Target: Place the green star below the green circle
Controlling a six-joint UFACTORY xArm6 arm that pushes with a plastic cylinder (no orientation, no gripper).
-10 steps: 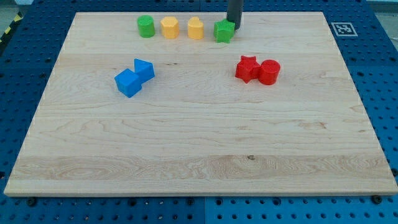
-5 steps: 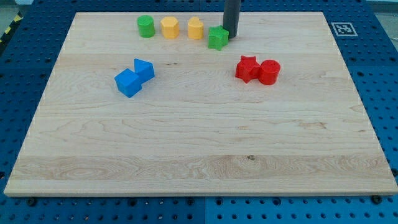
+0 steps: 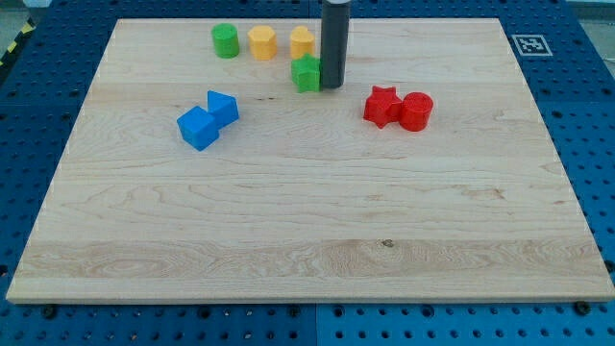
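The green star lies on the wooden board just below the row of blocks at the view's top. My tip touches the star's right side. The green circle stands at the left end of that row, up and to the left of the star. The rod hides a little of the star's right edge.
Two yellow blocks stand between the green circle and the rod. Two blue blocks sit touching at the left. A red star and a red cylinder sit touching at the right.
My tip has moved down and to the left, pushing the green star out of the top row to a spot below the right yellow block.
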